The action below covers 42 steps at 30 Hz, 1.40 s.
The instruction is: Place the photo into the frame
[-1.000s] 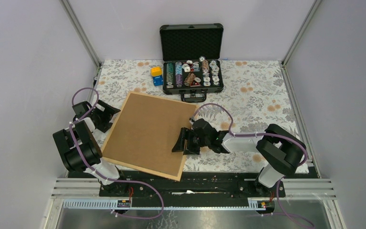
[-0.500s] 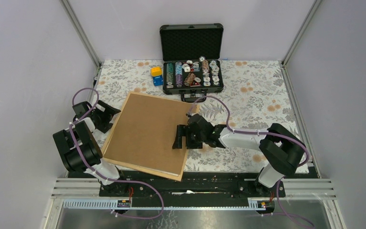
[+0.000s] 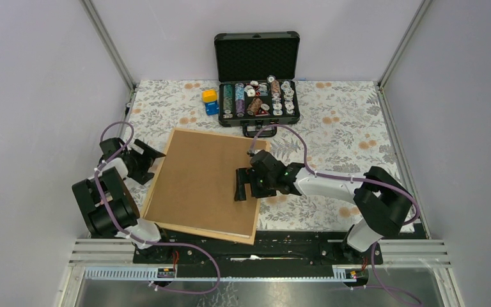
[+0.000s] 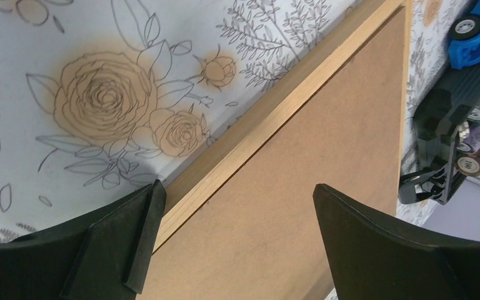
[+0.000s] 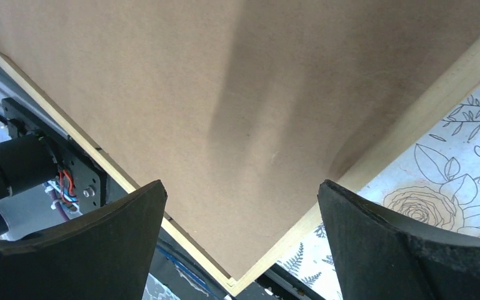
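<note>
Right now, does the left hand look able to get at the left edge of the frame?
Probably yes. The left hand is open and hangs over the edge of the frame, one finger above the tablecloth, the other above the brown backing board. Nothing lies between.

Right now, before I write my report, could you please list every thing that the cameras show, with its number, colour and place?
frame: one, light wood, lying flat at the near left of the table, back side up
backing board: one, brown, lying inside the frame
case: one, black, open, at the far edge, middle
chips: many, mixed colours, in the case's tray
block: one, yellow, left of the case
toy: one, blue, with a wheel, just in front of the block
tablecloth: one, white with grey leaves and orange flowers, covering the table
photo: none in view
left tool: one, black, open, over the frame's left edge
right tool: one, black, open, over the frame's right edge
</note>
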Each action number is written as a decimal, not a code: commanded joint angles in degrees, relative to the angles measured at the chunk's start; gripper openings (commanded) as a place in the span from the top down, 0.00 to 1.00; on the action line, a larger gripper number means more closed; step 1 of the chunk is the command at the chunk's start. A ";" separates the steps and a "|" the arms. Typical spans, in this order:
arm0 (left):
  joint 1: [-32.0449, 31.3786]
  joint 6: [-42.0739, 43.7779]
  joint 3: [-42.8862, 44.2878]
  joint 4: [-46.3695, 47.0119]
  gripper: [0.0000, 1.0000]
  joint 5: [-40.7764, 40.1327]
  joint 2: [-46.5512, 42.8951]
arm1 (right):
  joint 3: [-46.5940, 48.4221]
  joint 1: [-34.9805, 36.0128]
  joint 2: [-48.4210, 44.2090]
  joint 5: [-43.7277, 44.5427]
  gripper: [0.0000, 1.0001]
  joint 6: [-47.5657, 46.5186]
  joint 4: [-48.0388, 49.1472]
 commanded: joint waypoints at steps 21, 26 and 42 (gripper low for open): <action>-2.87 -0.21 -0.60 -9.59 0.01 -8.89 3.62 | -5.95 -1.52 -5.55 -3.40 0.00 1.28 3.92; -2.86 -0.95 -1.82 -9.25 0.01 -7.63 3.74 | -6.56 -1.53 -1.95 -4.93 0.01 2.37 7.42; -2.97 -4.43 -7.93 -5.53 0.01 -4.95 1.91 | -11.01 1.46 -0.14 -12.16 0.02 1.57 19.84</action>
